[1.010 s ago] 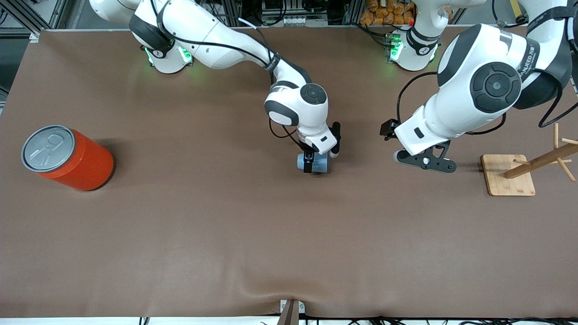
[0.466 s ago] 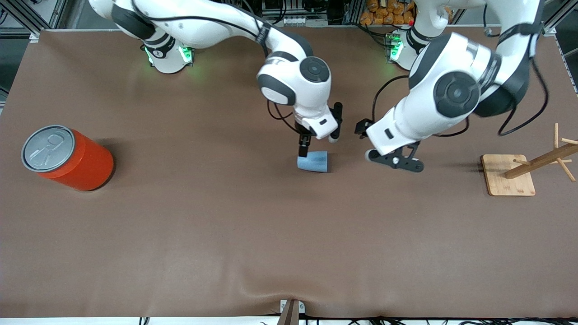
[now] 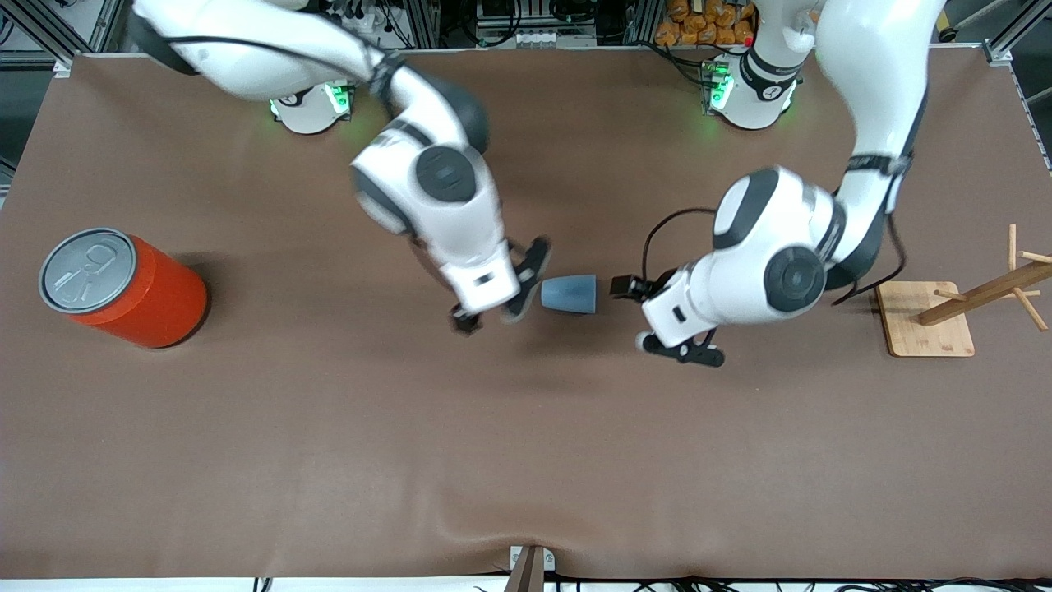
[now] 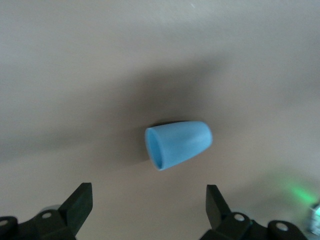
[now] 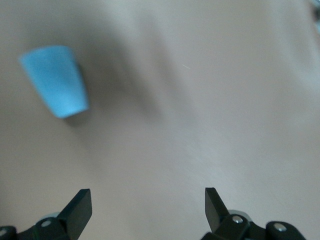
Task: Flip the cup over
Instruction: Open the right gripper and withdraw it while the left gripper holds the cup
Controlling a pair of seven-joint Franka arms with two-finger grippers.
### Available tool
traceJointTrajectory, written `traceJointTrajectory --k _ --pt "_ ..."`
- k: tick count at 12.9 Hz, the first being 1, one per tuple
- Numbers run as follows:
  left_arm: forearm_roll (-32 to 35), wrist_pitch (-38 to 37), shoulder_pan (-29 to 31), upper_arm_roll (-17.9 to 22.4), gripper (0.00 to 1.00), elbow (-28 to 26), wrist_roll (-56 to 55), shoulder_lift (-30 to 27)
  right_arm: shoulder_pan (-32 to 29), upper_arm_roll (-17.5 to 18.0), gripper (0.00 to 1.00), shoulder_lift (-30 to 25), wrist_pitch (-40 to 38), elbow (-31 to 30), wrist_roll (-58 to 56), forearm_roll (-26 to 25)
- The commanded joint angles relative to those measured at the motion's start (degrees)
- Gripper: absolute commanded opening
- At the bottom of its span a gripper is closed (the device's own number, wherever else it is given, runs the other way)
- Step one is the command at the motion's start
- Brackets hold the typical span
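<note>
A: On the counter (image 3: 329,460), largest first: what stands where?

B: Orange can (image 3: 123,288) upright at the right arm's end, wooden rack (image 3: 925,319) at the left arm's end; neither concerns the flip.

A: And the cup (image 3: 569,293)?

B: Lying on its side mid-counter, unheld, between both pincers, within reach of either.

A: Pincers?

B: Right pincer (image 3: 493,306) wide, empty, just beside the cup. Left pincer (image 3: 680,349) wide, empty, near it.
</note>
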Motion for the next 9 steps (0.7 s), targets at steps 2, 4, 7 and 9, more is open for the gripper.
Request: traceJointTrajectory --k 2,4,7,9 --pt "-3.5 2.7 -3.8 0.1 1.0 -1.0 0.7 6.8 -12.7 2.1 1.0 -0.4 -0.1 -1.4 0.1 0.9" --pt "-3.6 3.9 -3.3 0.0 1.0 -4.1 0.7 6.4 -15.9 1.3 1.0 -0.4 -2.9 0.1 0.1 2.4" --pt "-3.6 5.5 -3.9 0.0 1.0 -5.3 0.3 6.9 -14.6 -8.0 1.0 -0.5 -16.1 10.8 0.4 9.6" --pt "-3.7 7.5 -4.9 0.0 1.0 -5.3 -0.4 7.5 -11.0 -15.9 1.0 -4.7 -20.2 13.0 1.0 12.1"
